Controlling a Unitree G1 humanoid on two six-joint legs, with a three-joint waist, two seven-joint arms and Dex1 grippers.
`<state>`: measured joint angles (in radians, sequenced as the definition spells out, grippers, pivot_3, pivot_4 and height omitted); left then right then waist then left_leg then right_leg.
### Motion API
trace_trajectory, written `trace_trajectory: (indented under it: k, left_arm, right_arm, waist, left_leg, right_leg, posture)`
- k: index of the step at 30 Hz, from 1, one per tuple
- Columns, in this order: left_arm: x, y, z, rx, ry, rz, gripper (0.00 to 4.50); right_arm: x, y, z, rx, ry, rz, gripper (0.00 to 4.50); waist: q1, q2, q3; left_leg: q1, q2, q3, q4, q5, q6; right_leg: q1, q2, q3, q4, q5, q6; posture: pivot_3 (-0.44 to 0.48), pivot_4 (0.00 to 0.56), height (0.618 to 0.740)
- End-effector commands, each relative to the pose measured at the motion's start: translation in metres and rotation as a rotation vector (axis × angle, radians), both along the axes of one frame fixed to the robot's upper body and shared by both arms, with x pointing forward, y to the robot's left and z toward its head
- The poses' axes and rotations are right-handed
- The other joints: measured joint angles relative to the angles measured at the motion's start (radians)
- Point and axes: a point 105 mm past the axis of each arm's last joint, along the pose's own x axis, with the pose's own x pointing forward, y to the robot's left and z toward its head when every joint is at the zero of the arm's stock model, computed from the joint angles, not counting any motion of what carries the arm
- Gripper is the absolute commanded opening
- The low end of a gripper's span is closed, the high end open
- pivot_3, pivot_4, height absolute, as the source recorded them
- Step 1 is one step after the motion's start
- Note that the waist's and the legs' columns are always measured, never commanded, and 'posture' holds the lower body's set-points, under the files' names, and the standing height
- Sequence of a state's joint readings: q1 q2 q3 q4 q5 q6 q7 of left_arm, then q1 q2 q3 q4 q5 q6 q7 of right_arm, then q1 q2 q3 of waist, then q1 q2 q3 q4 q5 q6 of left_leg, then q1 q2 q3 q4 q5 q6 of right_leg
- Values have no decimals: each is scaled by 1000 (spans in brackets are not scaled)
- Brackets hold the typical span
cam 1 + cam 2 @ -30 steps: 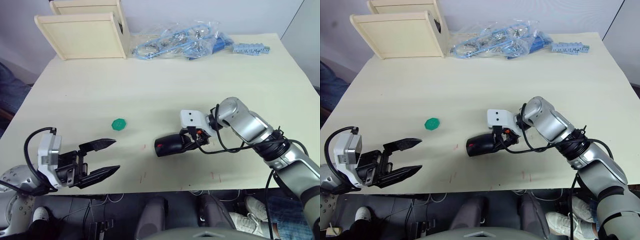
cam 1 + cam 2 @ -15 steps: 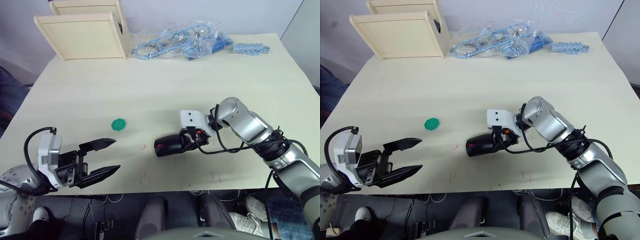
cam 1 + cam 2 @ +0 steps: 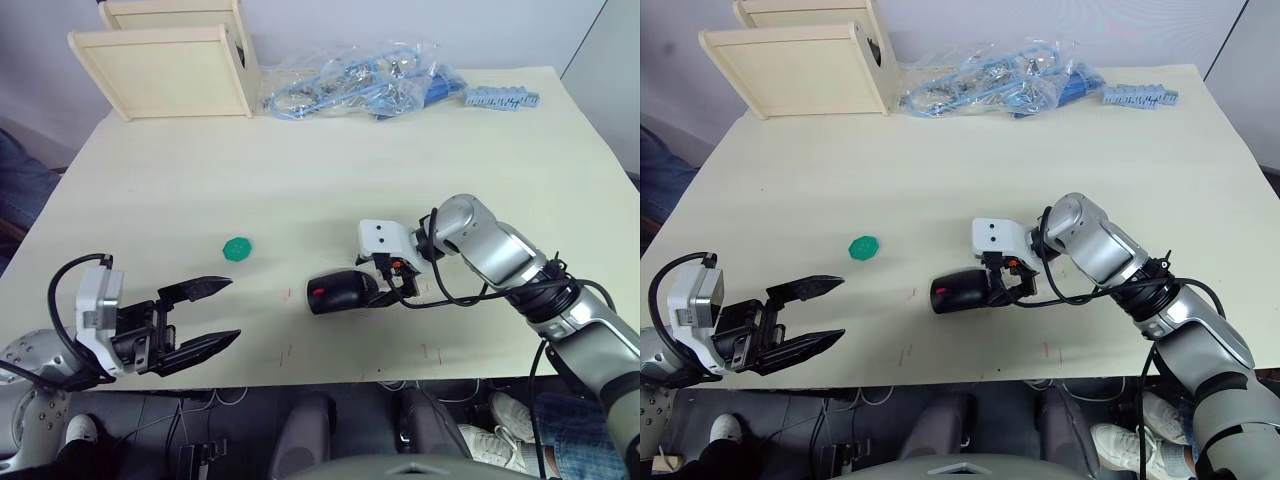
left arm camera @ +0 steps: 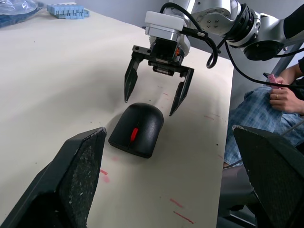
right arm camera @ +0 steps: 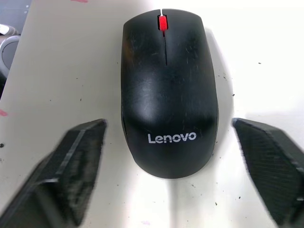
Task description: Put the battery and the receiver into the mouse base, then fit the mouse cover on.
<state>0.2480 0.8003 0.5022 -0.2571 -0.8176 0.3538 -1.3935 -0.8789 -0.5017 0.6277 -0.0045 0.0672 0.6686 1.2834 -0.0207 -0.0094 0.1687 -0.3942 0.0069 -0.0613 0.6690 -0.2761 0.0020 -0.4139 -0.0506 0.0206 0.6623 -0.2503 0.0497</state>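
On table — smooth domed mouse cover (scuffed)

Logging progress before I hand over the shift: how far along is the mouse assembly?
It looks finished. The black oval mouse with a red scroll wheel lies on the cream table with its smooth black cover seated; battery and receiver cannot be seen, presumably inside. Nothing is in hand: the right pincer is open just behind the mouse, and the left pincer is open, apart from it. Nothing visible remains.
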Motion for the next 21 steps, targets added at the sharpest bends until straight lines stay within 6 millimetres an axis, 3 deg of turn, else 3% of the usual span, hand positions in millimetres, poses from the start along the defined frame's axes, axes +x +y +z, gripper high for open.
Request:
trace_trajectory:
  k: [1,9,13,16,18,21]
  left_arm:
    - [-1,1,8,20,-41,-6,4500]
    - [-1,1,8,22,-40,-3,4500]
    - [0,2,8,23,-37,-3,4500]
    - [1,3,8,24,-36,-5,4500]
    - [1,3,8,27,-35,-5,4500]
    - [2,4,8,31,-35,-5,4500]
  right_arm:
    - [-2,5,17,51,-58,33,4364]
    - [-21,13,50,331,-53,76,4364]
    - [-32,24,46,399,33,78,4364]
    - [-34,30,44,415,88,45,3516]
    - [-30,36,35,410,35,31,2693]
    - [-28,43,30,423,33,11,2693]
  waist:
    - [0,0,0]
    - [1,0,0]
    - [0,0,0]
    - [-2,0,0]
    - [-4,0,0]
    - [-8,0,0]
  left_leg:
    - [0,0,0,0,0,0]
    - [0,0,-1,0,0,0]
    - [0,0,0,0,0,0]
    - [1,0,0,0,0,0]
    - [1,0,0,0,0,0]
    - [1,0,-1,0,0,0]
  right_leg:
    - [0,0,0,0,0,0]
    - [0,0,0,0,0,0]
    - [0,0,0,0,0,0]
    - [0,0,0,1,0,0]
    - [0,0,0,1,0,-1]
    - [0,0,-1,1,0,-1]
  posture:
    - [0,150,740]
    - [0,150,740]
    - [0,150,740]
    - [0,150,740]
    - [0,150,740]
    - [0,150,740]
